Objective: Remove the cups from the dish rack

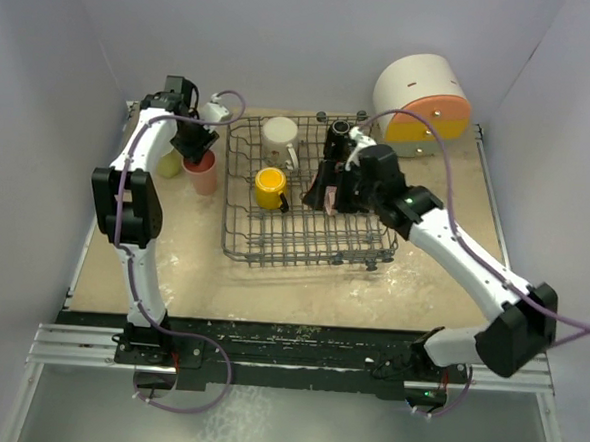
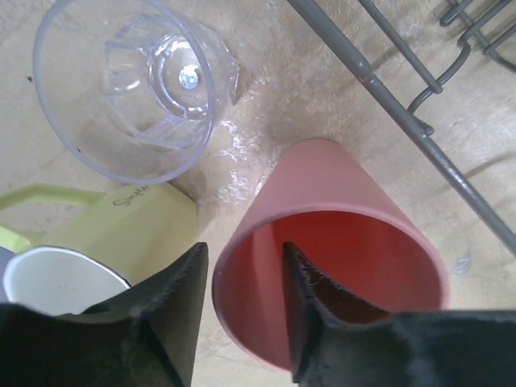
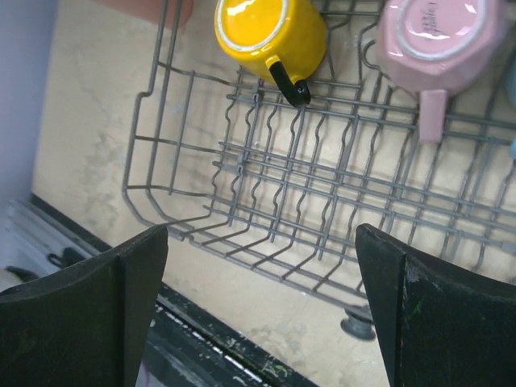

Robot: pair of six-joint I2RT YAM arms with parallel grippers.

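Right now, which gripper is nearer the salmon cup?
Left. The left gripper straddles the rim of the salmon cup beside the dish rack; the right gripper hangs open over the rack, well away.

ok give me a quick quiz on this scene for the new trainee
1. True or false: the salmon cup stands on the table outside the dish rack.
2. Which two show their bases to the right wrist camera? A) yellow mug and pink mug B) cream mug and black mug C) clear glass and yellow-green mug
3. Fill in: the right gripper hovers over the rack with its jaws ____.

Key: 1 true; 2 A; 3 open
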